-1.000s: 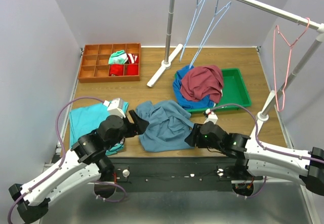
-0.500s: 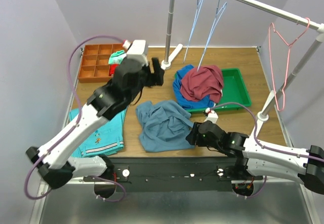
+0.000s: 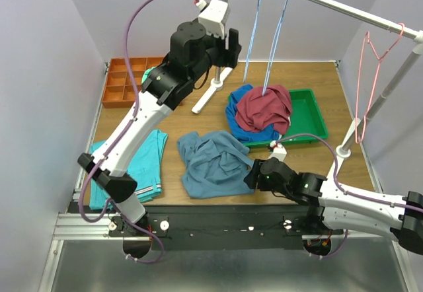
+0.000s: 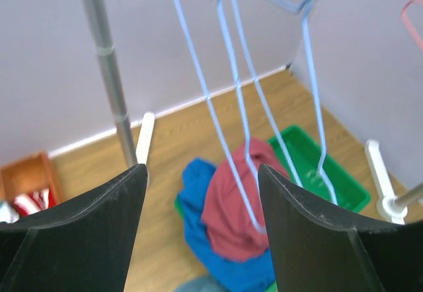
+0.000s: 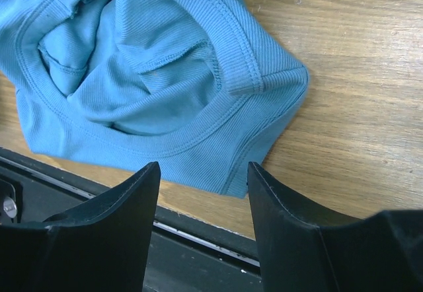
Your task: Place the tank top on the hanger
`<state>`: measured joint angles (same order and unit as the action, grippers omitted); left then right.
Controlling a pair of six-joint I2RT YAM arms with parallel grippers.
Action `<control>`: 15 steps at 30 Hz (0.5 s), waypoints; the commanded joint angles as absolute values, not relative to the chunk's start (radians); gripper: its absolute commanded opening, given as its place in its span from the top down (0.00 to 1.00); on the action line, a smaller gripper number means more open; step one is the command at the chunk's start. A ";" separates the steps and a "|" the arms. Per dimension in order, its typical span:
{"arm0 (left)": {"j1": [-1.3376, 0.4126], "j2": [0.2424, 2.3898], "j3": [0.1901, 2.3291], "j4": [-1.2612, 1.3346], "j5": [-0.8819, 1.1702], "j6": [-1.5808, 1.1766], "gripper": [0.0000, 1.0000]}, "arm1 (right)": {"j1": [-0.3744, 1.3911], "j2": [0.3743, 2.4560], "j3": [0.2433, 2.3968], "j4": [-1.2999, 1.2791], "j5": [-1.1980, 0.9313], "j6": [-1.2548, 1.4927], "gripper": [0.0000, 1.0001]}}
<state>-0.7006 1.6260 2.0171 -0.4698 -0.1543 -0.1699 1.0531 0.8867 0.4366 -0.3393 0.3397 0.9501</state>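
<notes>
The slate-blue tank top lies crumpled near the table's front edge; the right wrist view shows its ribbed neckline and hem. Two light-blue wire hangers hang from the rail at the back. My left gripper is raised high beside them, open and empty. In the left wrist view the nearer hanger hangs just ahead between the fingers, the other hanger to its right. My right gripper is open and low at the tank top's right front corner.
A green tray holds a maroon shirt and a royal-blue garment. An orange compartment box sits back left. A teal garment lies front left. A pink-red hanger hangs right. The rail's pole stands by my left gripper.
My left arm has swung up from the table beside the tank top to the hangers on the rail. The right arm has hardly moved. The hangers have swung slightly.
</notes>
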 commanded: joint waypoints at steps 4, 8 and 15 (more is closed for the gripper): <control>-0.715 1.796 2.232 -0.509 -0.073 -0.127 0.25 | 1.058 0.908 0.468 -0.331 0.379 0.943 0.37; -0.765 1.891 2.318 -0.514 -0.199 -0.086 0.25 | 1.058 0.910 0.480 -0.341 0.383 0.942 0.37; -0.796 1.951 2.284 -0.448 -0.385 -0.038 0.29 | 1.060 0.874 0.465 -0.363 0.385 0.956 0.37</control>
<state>-0.7876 1.9331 2.2906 -0.4877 -0.2333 -0.0799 1.0531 0.9028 0.4522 -0.3405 0.3473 0.9493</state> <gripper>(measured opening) 0.748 0.633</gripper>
